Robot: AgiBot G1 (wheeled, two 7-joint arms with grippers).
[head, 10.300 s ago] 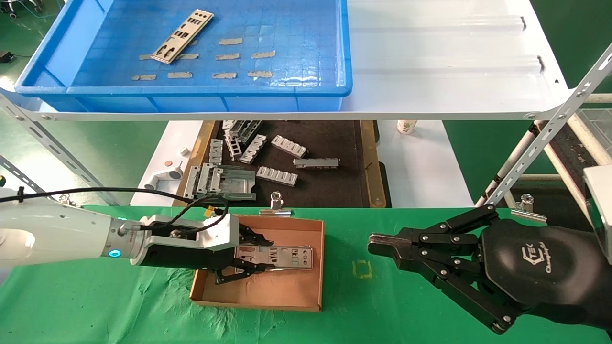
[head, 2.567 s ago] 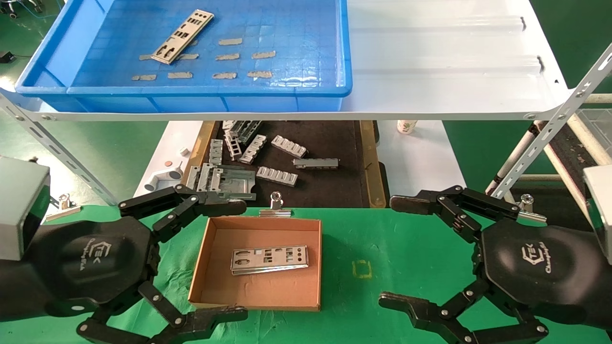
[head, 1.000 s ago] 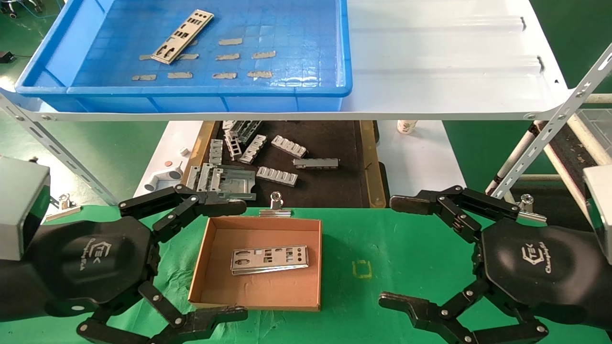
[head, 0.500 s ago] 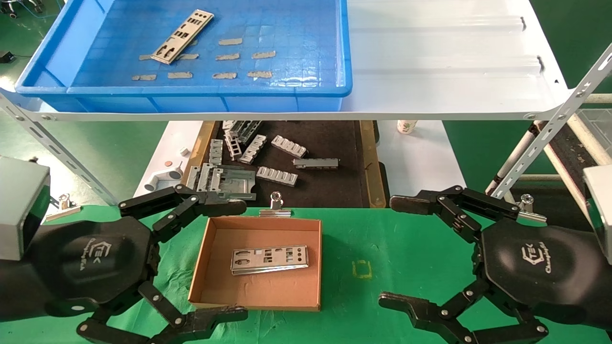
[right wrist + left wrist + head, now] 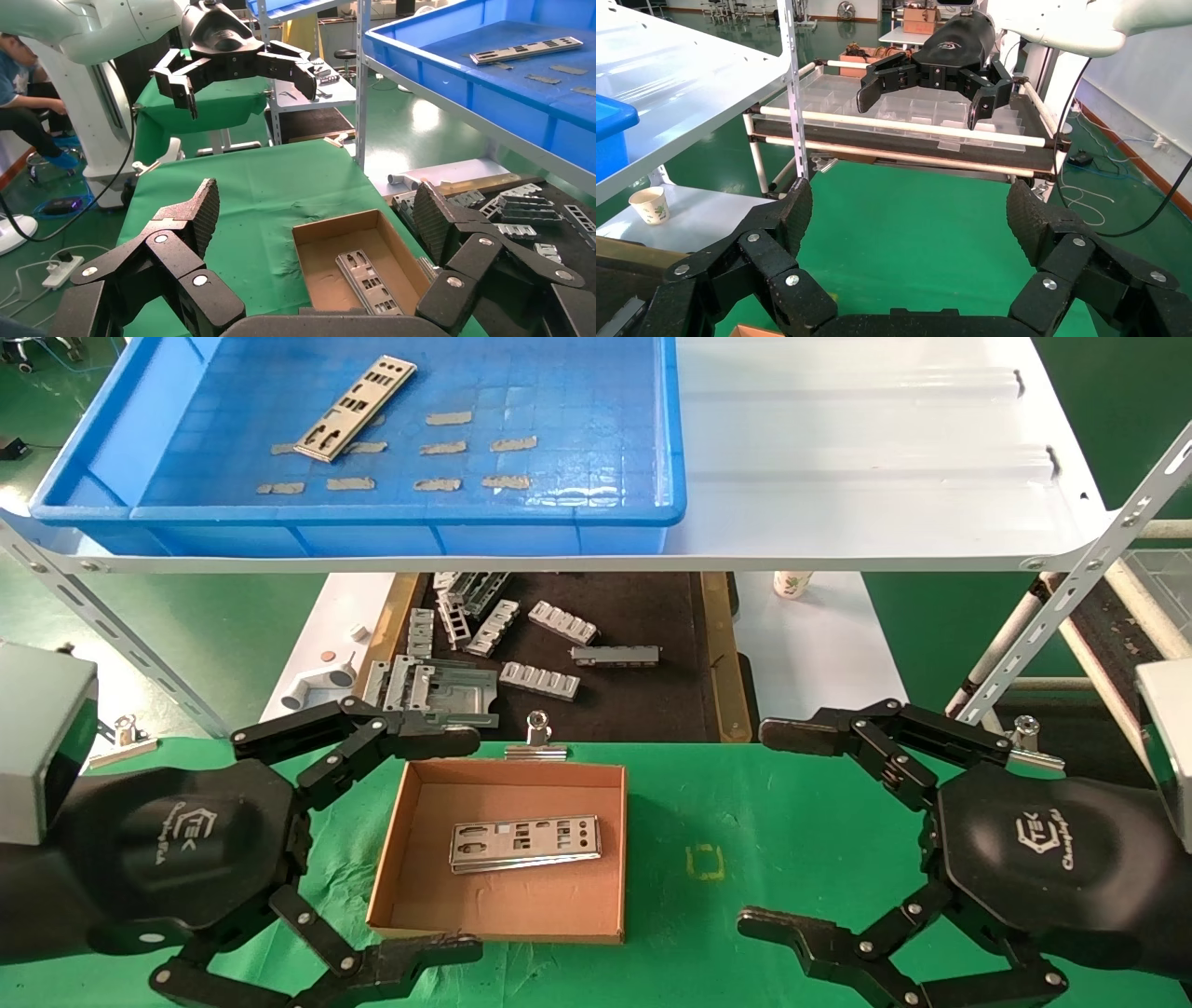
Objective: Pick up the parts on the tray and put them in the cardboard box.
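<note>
One silver punched part [image 5: 355, 408] lies slanted at the far left of the blue tray [image 5: 596, 514] on the upper shelf; the right wrist view shows that part [image 5: 526, 49] too. Flat silver parts [image 5: 524, 843] [image 5: 368, 282] rest stacked in the cardboard box [image 5: 403, 809] [image 5: 318, 240] on the green cloth. My left gripper [image 5: 456, 845] [image 5: 909, 217] hangs open and empty just left of the box. My right gripper [image 5: 768, 829] [image 5: 316, 214] hangs open and empty to the box's right.
Below the shelf a black mat [image 5: 633, 700] holds several grey ribbed brackets [image 5: 562, 622]. A binder clip [image 5: 537, 738] sits at the box's far edge. Slanted shelf struts [image 5: 1052, 617] stand on the right. A paper cup [image 5: 792, 583] stands behind.
Ten seconds ago my left gripper was in the box with a plate and the right gripper was shut. Both have since drawn back open; nothing has moved in the last 2.6 seconds.
</note>
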